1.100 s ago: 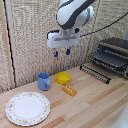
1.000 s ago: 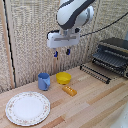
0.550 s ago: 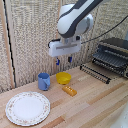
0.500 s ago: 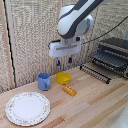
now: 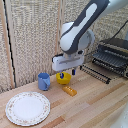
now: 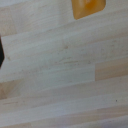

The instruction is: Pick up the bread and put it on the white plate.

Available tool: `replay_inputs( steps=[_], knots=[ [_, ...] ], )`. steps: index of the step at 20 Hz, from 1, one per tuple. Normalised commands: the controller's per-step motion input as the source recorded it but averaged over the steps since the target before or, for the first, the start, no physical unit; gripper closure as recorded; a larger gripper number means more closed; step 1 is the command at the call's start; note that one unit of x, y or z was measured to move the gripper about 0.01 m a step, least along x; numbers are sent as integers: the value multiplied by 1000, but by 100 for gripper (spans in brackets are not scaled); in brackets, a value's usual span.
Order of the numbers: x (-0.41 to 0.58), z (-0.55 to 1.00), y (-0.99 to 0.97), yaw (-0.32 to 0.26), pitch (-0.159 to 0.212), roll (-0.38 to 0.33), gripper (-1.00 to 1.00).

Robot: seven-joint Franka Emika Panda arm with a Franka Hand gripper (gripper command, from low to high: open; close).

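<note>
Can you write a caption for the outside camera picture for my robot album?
Robot gripper hovers above the little bread, near a yellow bowl, blue cup and white dish.

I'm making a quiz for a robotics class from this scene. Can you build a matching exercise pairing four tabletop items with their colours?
Things:
1. plate
2. mug
3. bowl
4. bread roll

Colours:
A. yellow
B. orange-brown
C. white with a faint patterned rim
D. blue

Pairs: 1-C, 2-D, 3-A, 4-B
</note>
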Motion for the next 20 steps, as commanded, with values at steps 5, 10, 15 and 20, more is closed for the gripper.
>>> replay_inputs(
  steps=[5,10,15,20],
  knots=[
    [130,-368,-218,129,-30,-36,-100],
    [137,-337,-39,150,0,-47,-100],
    [73,-325,-66,160,0,-78,-100],
    [78,-97,-187,176,0,-23,-100]
  ],
)
